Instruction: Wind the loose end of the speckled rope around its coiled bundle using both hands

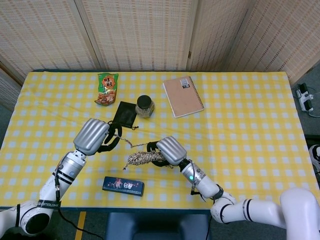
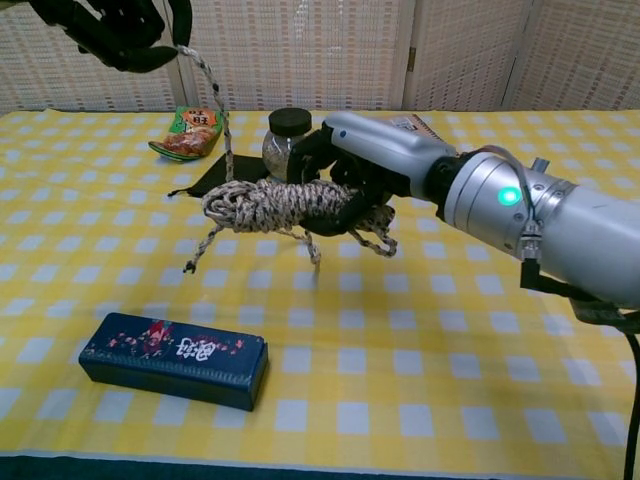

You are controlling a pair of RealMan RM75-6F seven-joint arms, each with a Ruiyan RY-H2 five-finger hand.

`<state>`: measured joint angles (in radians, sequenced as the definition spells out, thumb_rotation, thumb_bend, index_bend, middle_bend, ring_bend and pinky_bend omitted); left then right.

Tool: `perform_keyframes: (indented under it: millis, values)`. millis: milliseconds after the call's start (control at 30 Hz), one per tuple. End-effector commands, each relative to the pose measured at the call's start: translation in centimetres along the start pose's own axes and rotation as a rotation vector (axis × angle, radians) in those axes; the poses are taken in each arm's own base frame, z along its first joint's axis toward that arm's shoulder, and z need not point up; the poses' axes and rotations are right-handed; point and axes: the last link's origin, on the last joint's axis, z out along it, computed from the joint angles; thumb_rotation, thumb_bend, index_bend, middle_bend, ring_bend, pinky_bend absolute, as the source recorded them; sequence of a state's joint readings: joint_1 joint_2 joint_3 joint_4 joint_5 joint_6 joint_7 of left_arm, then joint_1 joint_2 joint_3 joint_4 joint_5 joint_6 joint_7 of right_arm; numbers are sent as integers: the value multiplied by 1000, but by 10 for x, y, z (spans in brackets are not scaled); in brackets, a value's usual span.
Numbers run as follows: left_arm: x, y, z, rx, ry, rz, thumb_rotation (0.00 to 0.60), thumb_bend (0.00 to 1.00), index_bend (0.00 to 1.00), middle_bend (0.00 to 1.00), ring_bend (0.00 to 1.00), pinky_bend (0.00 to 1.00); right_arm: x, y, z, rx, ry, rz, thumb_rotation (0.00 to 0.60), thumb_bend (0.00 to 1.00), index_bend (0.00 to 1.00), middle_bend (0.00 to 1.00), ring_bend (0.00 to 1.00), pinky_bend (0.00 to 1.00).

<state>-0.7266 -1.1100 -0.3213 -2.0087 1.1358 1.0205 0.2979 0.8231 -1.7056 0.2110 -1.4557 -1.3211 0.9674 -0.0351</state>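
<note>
The speckled rope bundle [image 2: 268,206] [image 1: 142,159] hangs above the table, held at its right end by my right hand [image 2: 352,172] [image 1: 167,150]. Its loose end [image 2: 215,105] runs up from the bundle's left part to my left hand [image 2: 115,25] [image 1: 95,136], which pinches it high above the table. In the head view the strand [image 1: 132,145] is short and bent between the two hands. A few short tails dangle under the bundle.
A dark blue box [image 2: 174,358] lies near the front edge. Behind the hands are a black pouch [image 2: 225,178], a glass jar [image 2: 291,143], a snack bag [image 2: 190,132] and a brown notebook [image 1: 183,96]. The yellow checked tablecloth [image 2: 420,360] covers the table.
</note>
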Motion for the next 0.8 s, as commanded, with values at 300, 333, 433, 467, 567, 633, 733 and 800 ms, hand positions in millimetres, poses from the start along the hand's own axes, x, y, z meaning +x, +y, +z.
perform_keyframes:
  millis: [300,333,433,467,567,633,733,800]
  values:
    - [-11,7,-18,-35,-46,-52,600,573,637,881,829,792,-14,-16,34,-110,270,215,600,391,958,781,812,722]
    - [-12,5,-20,-33,-50,-58,600,573,637,881,828,792,-13,-16,35,-111,296,234,600,391,959,781,813,724]
    - [-15,-4,-32,-23,-50,-77,600,575,637,881,827,792,-10,-16,40,-113,385,309,600,391,959,781,815,726]
    - [-17,-8,-36,-18,-49,-81,600,576,637,880,827,792,-10,-16,41,-111,406,327,600,391,960,782,815,726]
    - [-23,-24,-50,7,-55,-104,600,578,637,881,827,792,-7,-16,43,-97,483,420,600,391,960,782,815,726]
    - [-26,-34,-57,20,-61,-105,600,579,637,881,827,792,-5,-14,45,-93,514,483,600,391,961,782,815,726]
    - [-32,-49,-65,40,-77,-83,600,580,637,880,827,792,1,-10,47,-78,542,589,600,391,962,783,816,726]
    - [-37,-59,-69,62,-97,-75,600,580,637,881,827,792,8,-6,47,-70,558,658,600,391,962,783,816,726]
